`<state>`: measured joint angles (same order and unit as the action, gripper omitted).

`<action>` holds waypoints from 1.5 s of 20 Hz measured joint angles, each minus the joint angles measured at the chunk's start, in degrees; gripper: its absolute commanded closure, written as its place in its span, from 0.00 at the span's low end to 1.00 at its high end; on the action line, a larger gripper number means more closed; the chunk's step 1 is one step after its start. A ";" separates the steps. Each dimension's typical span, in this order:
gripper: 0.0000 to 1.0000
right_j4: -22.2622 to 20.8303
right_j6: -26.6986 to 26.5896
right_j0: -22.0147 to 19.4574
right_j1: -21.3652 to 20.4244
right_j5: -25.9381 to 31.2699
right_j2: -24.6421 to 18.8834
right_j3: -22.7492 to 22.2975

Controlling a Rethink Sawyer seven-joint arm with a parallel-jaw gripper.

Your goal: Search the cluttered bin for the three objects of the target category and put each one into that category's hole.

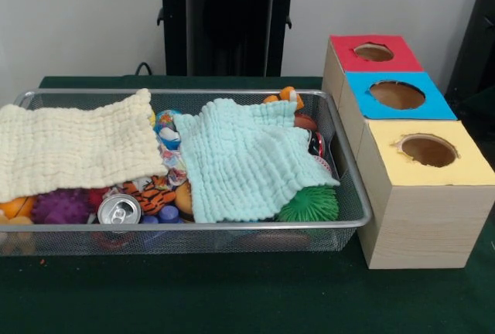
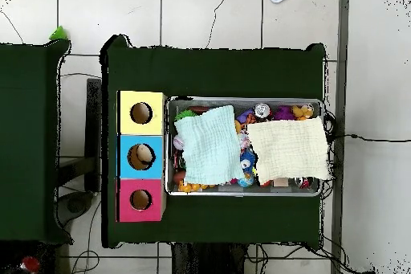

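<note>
1. The table (image 1: pixel 232 295), covered in dark green, carried everything. The gripper showed in neither view, so we could not tell whether it was released or clenched, and we placed things against one another instead.
2. The bin (image 1: pixel 193 227), a wire mesh tray, lay on the table with the box (image 1: pixel 421 218) just beside one short end.
3. The box had three holes in a row along its top: a red hole (image 1: pixel 373 52), a blue hole (image 1: pixel 397 94) and a yellow hole (image 1: pixel 428 150). In the overhead view something pale showed inside the blue one; we could not tell what it was.
4. A cream cloth (image 1: pixel 73 148) covered the half of the bin away from the box, one edge draped up to the rim.
5. A mint cloth (image 1: pixel 244 160) covered most of the half nearer the box. The two cloths were just apart, with a strip of toys showing between them.
6. The task's objects would have been among that clutter, all of it in the bin and much of it under the cloths; we could not tell which pieces belonged to the target category.
7. A green ball (image 1: pixel 309 204), spiky, sat in the bin's corner nearest the yellow hole, touching the mint cloth's edge.
8. A purple ball (image 1: pixel 60 206), also spiky, lay below the cream cloth's edge, with an orange ball (image 1: pixel 14 206) beside it.
9. A striped toy (image 1: pixel 151 195), orange and black, lay between the cloths.
10. A can (image 1: pixel 119 210) pointed its silver top at the front camera, just beside the striped toy.
</note>
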<state>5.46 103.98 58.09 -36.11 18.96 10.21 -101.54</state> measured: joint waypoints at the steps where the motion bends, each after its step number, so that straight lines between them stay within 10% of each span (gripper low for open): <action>1: 0.00 0.05 0.74 -0.09 -0.01 -0.11 0.02 0.01; 30: 0.00 -10.22 2.16 -16.87 -7.18 -12.15 -0.10 -14.92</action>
<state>-4.75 106.14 41.22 -43.29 6.81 10.11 -116.45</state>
